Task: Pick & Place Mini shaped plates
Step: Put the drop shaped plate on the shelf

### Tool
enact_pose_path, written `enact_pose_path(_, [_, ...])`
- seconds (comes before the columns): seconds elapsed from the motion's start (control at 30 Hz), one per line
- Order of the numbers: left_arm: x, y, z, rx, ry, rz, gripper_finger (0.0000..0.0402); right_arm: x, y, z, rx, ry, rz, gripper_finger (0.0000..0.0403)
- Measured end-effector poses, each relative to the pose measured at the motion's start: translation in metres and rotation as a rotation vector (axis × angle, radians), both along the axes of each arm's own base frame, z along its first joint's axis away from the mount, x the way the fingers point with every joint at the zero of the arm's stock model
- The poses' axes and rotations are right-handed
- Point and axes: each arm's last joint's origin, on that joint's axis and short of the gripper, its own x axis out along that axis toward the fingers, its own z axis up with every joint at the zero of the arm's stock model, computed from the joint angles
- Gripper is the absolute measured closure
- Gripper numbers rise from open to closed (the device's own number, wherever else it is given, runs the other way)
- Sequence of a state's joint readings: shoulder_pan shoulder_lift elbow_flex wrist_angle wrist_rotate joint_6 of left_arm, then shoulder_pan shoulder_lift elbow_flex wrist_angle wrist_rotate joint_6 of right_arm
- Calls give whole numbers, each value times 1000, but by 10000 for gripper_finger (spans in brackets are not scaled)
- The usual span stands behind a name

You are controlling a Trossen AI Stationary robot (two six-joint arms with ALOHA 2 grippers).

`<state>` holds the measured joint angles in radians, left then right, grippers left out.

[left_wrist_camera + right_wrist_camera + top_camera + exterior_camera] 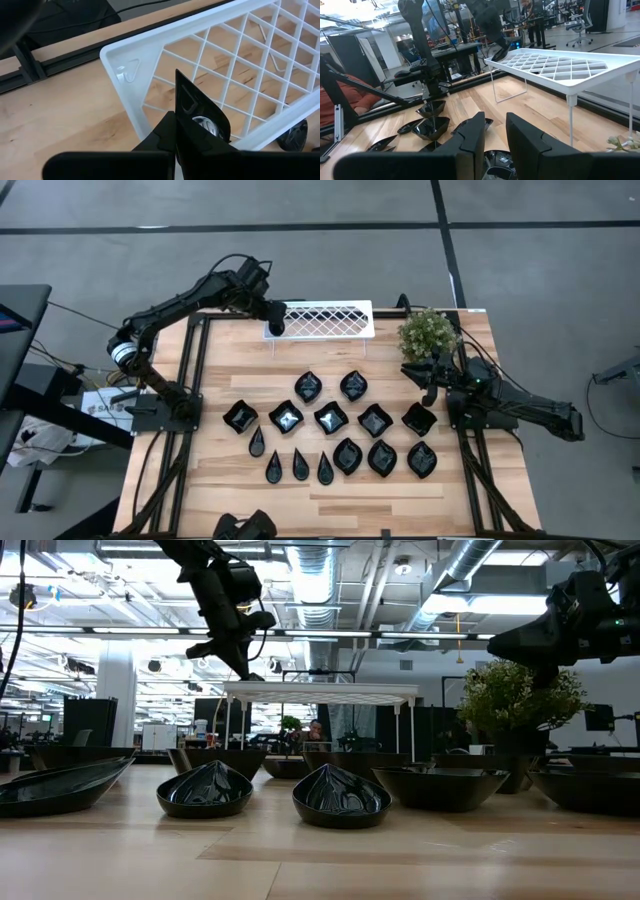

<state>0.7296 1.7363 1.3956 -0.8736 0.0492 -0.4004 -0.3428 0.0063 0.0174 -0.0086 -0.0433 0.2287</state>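
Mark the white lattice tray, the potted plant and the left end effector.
white lattice tray (pixel 325 319): high view, middle of the lattice top.
potted plant (pixel 428 333): high view, centre of the green foliage.
left end effector (pixel 277 327): high view, shut fingertips at the tray's left end.

Wooden table (pixel 230 370) (plates (pixel 331 418), tray (pixel 320 319), plant (pixel 428 332))

Two dark jointed arms, black cables, flat-fingered grippers

Fourteen mini shaped plates (pixel 331 418) lie on the surface (pixel 230 360) — four are slim teardrops (pixel 300 466) and ten are broader dishes (pixel 382 458). There is one white lattice tray (pixel 320 318) and one green potted plant (pixel 428 332) — and two dark arms (pixel 170 308).
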Motion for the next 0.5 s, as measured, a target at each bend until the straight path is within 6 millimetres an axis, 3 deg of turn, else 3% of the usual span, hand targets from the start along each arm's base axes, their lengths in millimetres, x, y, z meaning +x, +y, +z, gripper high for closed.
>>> enact_pose_path(0.3, [0, 1, 0, 29, 7, 7, 393, 0, 0, 0, 0, 0, 0, 329])
enact_pose_path(0.5, [1, 2, 1, 36, 0, 7, 362, 0, 0, 0, 0, 0, 0, 329])
